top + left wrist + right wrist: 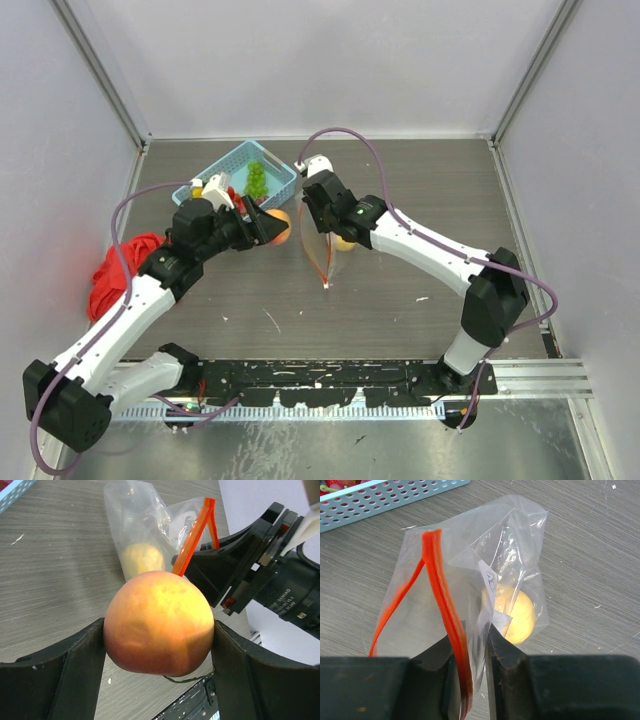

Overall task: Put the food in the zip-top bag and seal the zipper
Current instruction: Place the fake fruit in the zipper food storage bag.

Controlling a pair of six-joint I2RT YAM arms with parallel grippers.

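My left gripper (159,647) is shut on the orange-pink peach (159,622), holding it above the table just left of the bag; from above the peach (280,228) shows at the fingertips. The clear zip-top bag (485,545) stands with its mouth lifted. Its red-orange zipper (440,580) runs up between the jaws of my right gripper (476,645), which pinch the strip and film. The yellow lemon (517,615) lies inside the bag. Green grapes (257,180) sit in the basket.
A light-blue mesh basket (240,170) stands at the back left, right behind my left gripper. A red cloth (120,270) lies at the left edge under the left arm. Grey walls close the table on three sides.
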